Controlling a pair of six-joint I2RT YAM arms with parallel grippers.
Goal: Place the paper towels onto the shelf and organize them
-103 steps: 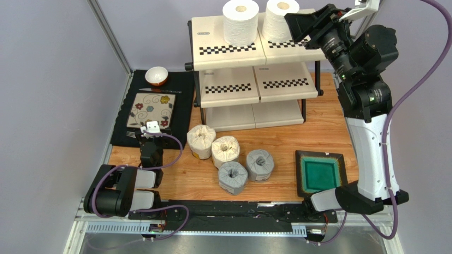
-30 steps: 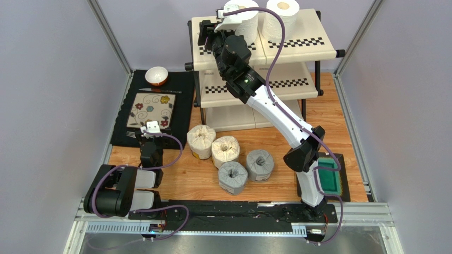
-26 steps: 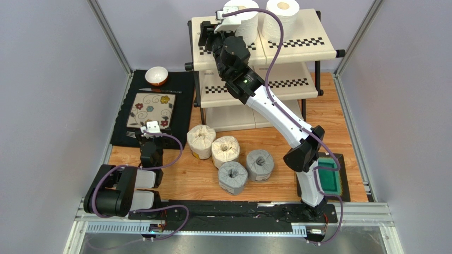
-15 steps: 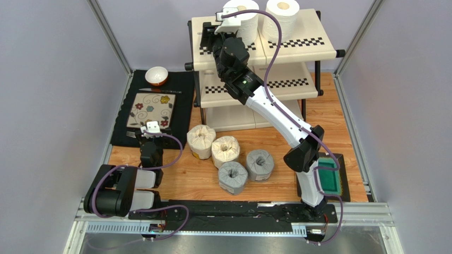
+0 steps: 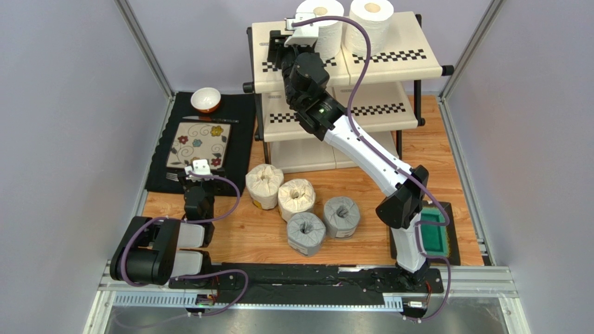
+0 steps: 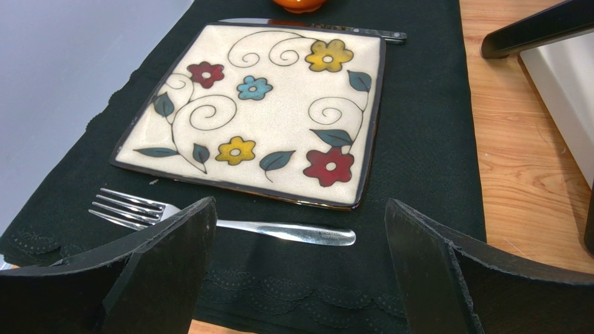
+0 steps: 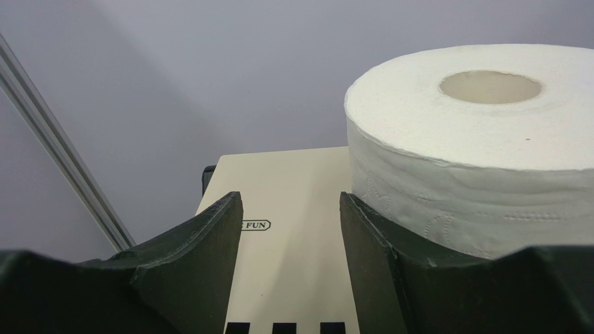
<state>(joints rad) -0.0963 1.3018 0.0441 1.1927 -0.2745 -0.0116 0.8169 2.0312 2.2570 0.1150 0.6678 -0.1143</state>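
Note:
Two plain white paper towels [image 5: 321,24] [image 5: 371,21] stand side by side on the top tier of the shelf [image 5: 390,66]. Two cream-wrapped rolls [image 5: 264,186] [image 5: 296,199] and two grey-wrapped rolls [image 5: 306,233] [image 5: 341,216] sit on the table in front of the shelf. My right gripper [image 5: 277,45] is open and empty over the top tier's left part, just left of the left white roll [image 7: 474,153]. Its right finger [image 7: 376,250] is close beside that roll; I cannot tell if they touch. My left gripper [image 5: 199,169] is open and empty, low over the black mat [image 6: 418,160].
A floral square plate [image 6: 265,118], a fork [image 6: 279,232] and a knife [image 6: 314,29] lie on the black mat, with a small white-and-orange bowl [image 5: 206,99] behind. A green square dish [image 5: 433,233] sits at the front right. Grey walls close both sides.
My right arm has swung from the shelf's right end to the left part of the top tier. In the last second it has edged right, toward the left white roll. My left arm is still.

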